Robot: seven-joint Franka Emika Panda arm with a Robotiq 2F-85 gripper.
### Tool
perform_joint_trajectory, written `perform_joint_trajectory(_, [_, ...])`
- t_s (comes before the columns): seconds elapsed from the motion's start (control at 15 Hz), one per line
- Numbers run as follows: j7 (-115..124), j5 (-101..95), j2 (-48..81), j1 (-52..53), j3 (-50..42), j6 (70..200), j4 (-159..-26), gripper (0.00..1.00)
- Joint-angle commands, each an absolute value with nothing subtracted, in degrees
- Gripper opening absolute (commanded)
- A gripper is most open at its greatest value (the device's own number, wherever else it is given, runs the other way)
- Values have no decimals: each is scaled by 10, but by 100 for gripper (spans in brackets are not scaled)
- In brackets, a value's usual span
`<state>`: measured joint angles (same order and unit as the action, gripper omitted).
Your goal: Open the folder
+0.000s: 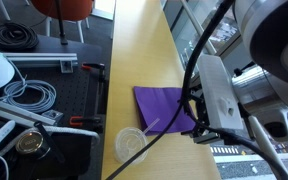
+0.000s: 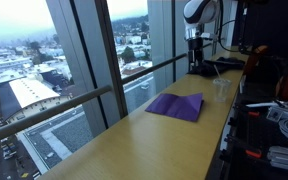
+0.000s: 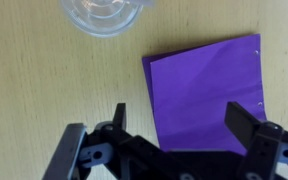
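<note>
The purple folder lies flat and closed on the wooden table, also seen in an exterior view and in the wrist view. No white sheet shows. My gripper is open and empty, hovering above the folder's near edge, one finger over the wood and one over the purple. In an exterior view the gripper hangs at the folder's right side; in the other exterior view it is far back by the window.
A clear plastic cup with a straw stands on the table just beyond the folder, also in both exterior views. Cables and tools crowd the black bench beside the table. Windows line one long edge of the table.
</note>
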<state>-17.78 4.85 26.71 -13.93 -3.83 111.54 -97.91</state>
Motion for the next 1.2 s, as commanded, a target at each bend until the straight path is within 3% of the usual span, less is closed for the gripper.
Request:
perform_joint_trajectory(0.0, [-213, 72, 315, -158, -33, 1094, -942, 100])
perform_joint_trajectory(1.13, [-203, 58, 441, -146, -17, 1157, -931, 100])
